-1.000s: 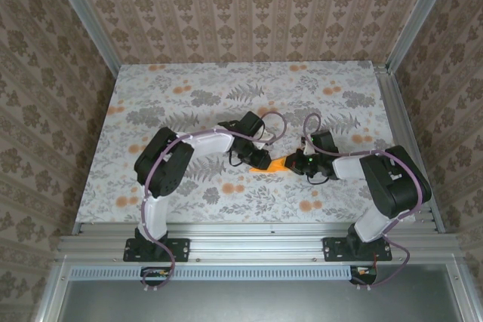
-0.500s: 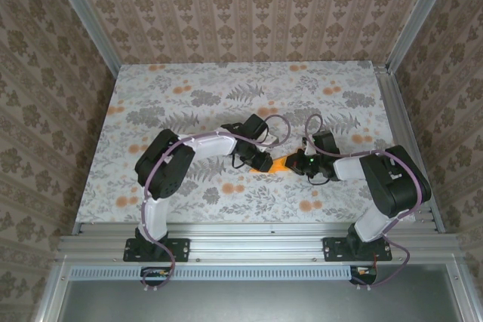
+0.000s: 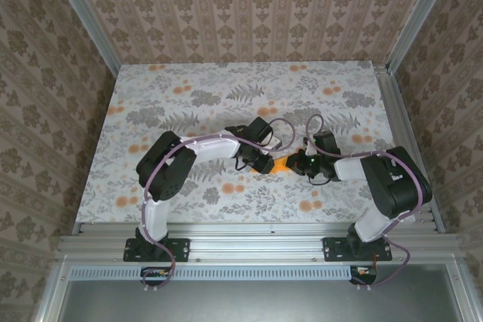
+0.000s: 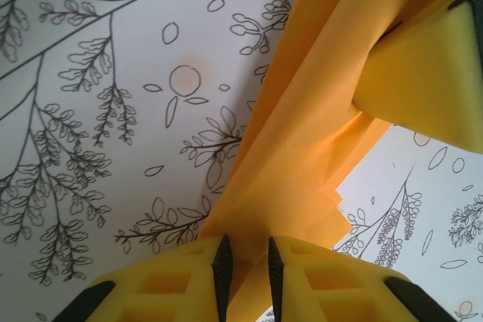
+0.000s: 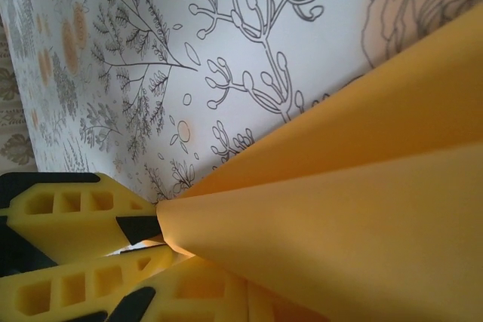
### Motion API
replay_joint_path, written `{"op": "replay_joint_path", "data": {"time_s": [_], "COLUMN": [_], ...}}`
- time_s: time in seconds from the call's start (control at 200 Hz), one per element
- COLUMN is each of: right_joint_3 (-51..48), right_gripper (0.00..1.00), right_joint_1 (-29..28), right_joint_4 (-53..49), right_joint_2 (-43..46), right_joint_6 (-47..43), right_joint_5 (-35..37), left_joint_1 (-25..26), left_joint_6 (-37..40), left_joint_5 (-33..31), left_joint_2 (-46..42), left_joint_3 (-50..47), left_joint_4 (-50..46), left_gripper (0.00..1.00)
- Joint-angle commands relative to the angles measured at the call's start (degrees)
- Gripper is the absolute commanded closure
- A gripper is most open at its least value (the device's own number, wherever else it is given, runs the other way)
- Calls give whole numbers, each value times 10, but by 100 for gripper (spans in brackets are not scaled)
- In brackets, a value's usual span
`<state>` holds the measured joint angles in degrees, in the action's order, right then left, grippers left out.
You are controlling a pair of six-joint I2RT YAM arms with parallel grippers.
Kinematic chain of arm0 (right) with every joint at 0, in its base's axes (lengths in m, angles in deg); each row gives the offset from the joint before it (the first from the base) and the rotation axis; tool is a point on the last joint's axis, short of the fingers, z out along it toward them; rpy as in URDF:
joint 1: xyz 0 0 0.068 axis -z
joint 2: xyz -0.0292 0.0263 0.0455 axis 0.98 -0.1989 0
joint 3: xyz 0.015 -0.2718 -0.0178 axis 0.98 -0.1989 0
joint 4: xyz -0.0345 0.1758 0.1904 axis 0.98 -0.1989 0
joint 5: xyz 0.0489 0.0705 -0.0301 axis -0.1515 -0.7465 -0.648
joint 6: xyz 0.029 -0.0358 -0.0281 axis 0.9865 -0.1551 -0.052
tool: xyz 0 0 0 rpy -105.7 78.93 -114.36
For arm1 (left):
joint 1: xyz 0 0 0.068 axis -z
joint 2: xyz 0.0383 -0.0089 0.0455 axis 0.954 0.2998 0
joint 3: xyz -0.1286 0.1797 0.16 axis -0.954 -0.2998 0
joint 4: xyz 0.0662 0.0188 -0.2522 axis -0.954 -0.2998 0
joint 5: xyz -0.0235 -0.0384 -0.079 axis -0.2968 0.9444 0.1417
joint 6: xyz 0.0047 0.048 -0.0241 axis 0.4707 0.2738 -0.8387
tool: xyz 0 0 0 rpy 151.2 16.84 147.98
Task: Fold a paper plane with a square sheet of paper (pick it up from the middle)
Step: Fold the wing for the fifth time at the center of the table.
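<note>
Paper point(image 4: 302, 133), orange and creased, spans the middle of the flowered table point(image 3: 189, 81), one end between the parted fingers of my left gripper point(image 4: 247, 254) and its pointed tip clamped in my right gripper point(image 5: 151, 240).

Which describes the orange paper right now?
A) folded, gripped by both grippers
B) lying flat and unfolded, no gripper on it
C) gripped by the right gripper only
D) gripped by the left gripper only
C: the folded orange paper spans between the two arms. The left gripper is part open around one creased end, and the right gripper clamps the pointed end.
</note>
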<state>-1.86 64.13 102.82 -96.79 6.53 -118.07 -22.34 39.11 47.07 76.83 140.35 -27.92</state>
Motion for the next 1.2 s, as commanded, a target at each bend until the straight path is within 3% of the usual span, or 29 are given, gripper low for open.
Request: {"op": "replay_joint_path", "data": {"time_s": [0.0, 0.115, 0.23, 0.49, 0.885, 1.105, 1.195], "right_joint_3": [-9, 2, 12, 31, 44, 45, 44], "right_gripper": [87, 85, 75, 72, 78, 99, 100], "right_joint_1": [10, 10, 11, 20, 17, 14, 14], "right_joint_4": [-52, -76, -101, -85, -62, -68, -84], "right_joint_2": [25, 48, 61, 50, 29, 30, 33], "right_joint_6": [-1, -5, -13, -22, -42, -53, -61], "right_joint_5": [31, 37, 47, 33, -24, -33, -25], "left_joint_1": [4, 4, 4, 4, 4, 4, 3], "left_joint_6": [18, 20, 22, 29, 33, 29, 21], "left_joint_5": [-27, -29, -25, -16, -12, -16, -24], "left_joint_2": [22, 20, 17, 9, 7, 2, -9], "left_joint_3": [-9, -13, -16, -24, -23, -19, -19], "left_joint_4": [-46, -42, -35, -21, -12, -10, -10], "left_gripper": [75, 75, 75, 75, 75, 74, 71]}}
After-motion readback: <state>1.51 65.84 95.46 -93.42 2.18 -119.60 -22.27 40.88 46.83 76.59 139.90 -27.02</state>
